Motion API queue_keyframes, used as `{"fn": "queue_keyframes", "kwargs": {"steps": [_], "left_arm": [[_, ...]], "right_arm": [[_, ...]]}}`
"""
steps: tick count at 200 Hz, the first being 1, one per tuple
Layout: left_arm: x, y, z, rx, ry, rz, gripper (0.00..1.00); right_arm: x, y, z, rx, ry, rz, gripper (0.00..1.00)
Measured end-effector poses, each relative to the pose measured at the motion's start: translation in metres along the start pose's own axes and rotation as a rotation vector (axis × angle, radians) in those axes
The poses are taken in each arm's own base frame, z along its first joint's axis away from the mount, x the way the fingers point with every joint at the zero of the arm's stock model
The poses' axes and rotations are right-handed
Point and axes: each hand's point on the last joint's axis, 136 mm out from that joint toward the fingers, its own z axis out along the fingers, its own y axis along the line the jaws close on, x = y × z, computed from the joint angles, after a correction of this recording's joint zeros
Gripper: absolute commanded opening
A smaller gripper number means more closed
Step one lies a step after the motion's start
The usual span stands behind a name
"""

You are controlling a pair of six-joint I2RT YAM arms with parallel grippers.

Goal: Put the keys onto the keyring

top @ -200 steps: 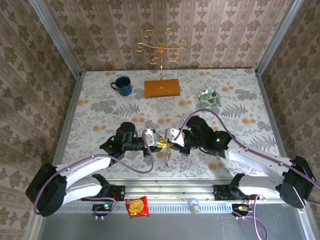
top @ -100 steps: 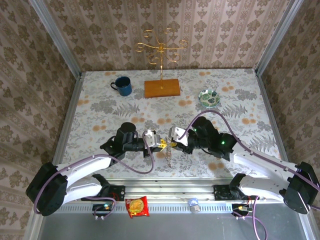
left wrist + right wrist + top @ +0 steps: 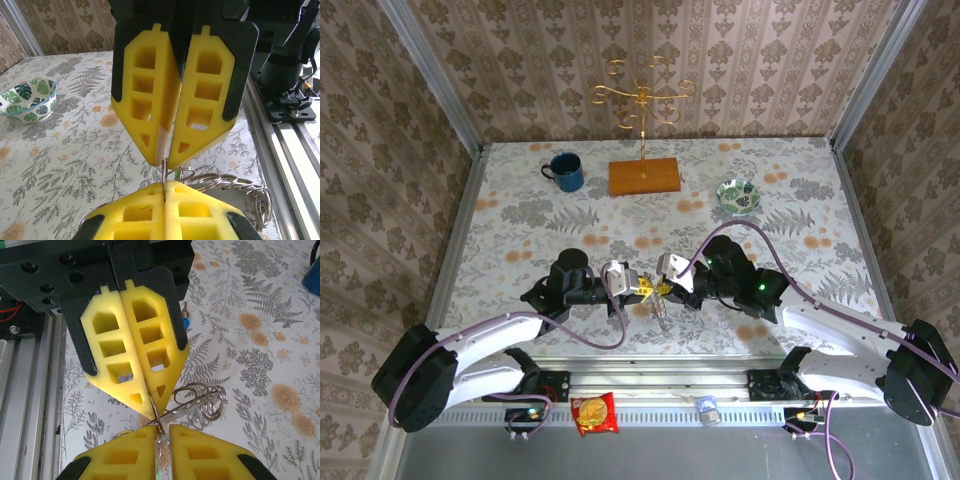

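Note:
The keyring [image 3: 220,179] is a bunch of thin silver wire rings held above the table between the two grippers. In the top view the rings dangle [image 3: 662,314] below the meeting fingertips. My left gripper [image 3: 165,184] is shut, with a wire loop pinched in the seam of its yellow pads. My right gripper [image 3: 162,427] faces it tip to tip, its jaws a narrow gap apart with the same loop [image 3: 159,420] standing in that gap. Loose rings [image 3: 200,400] fan out to one side. A small bright blue key head [image 3: 185,322] peeks out beside the left gripper [image 3: 150,412].
A green leaf-patterned bowl [image 3: 737,194] stands at the back right. A blue mug [image 3: 565,172] is at the back left. An orange wooden base with a gold hook stand [image 3: 644,176] sits at the back centre. The metal rail [image 3: 290,145] runs along the near edge.
The right gripper has gone from shut to slightly apart, and its wrist has shifted a little right and back. The left gripper has closed fully on the wire. The rings still hang between them.

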Motion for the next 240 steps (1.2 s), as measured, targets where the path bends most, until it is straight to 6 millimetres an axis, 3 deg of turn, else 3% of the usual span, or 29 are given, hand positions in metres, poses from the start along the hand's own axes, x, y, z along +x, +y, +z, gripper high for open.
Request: {"fn": "queue_keyframes", "kwargs": {"steps": [33, 50, 67, 90, 106, 133, 171, 205, 223, 240], "left_arm": [[-0.001, 0.0, 0.0, -0.003, -0.007, -0.003, 0.0], [0.001, 0.0, 0.0, -0.004, -0.004, -0.01, 0.0], [0.003, 0.001, -0.001, -0.007, -0.002, -0.013, 0.0], [0.004, 0.002, -0.001, -0.014, 0.003, -0.018, 0.16], [0.006, 0.003, 0.0, -0.02, 0.019, -0.019, 0.17], [0.006, 0.006, 0.0, -0.018, 0.055, -0.013, 0.1], [0.003, 0.008, 0.001, -0.006, 0.089, 0.0, 0.09], [0.002, 0.004, 0.001, 0.015, 0.09, 0.011, 0.0], [0.002, 0.004, 0.001, 0.017, 0.089, 0.014, 0.0], [0.002, 0.005, 0.001, 0.009, 0.085, 0.015, 0.0]], "right_arm": [[-0.002, 0.001, 0.005, -0.016, -0.013, 0.006, 0.11], [-0.002, 0.001, 0.006, -0.021, -0.017, 0.013, 0.0], [-0.001, 0.001, 0.008, -0.027, -0.015, 0.021, 0.0], [0.0, 0.001, 0.008, -0.03, -0.01, 0.016, 0.0], [0.002, 0.003, 0.008, -0.043, 0.017, 0.003, 0.0], [0.001, 0.002, 0.008, -0.062, 0.08, -0.033, 0.0], [-0.006, 0.001, 0.005, -0.072, 0.15, -0.095, 0.0], [-0.011, 0.003, 0.003, -0.082, 0.157, -0.114, 0.0], [-0.012, 0.003, 0.003, -0.079, 0.154, -0.109, 0.19], [-0.016, 0.001, 0.002, -0.061, 0.114, -0.091, 0.25]]}}
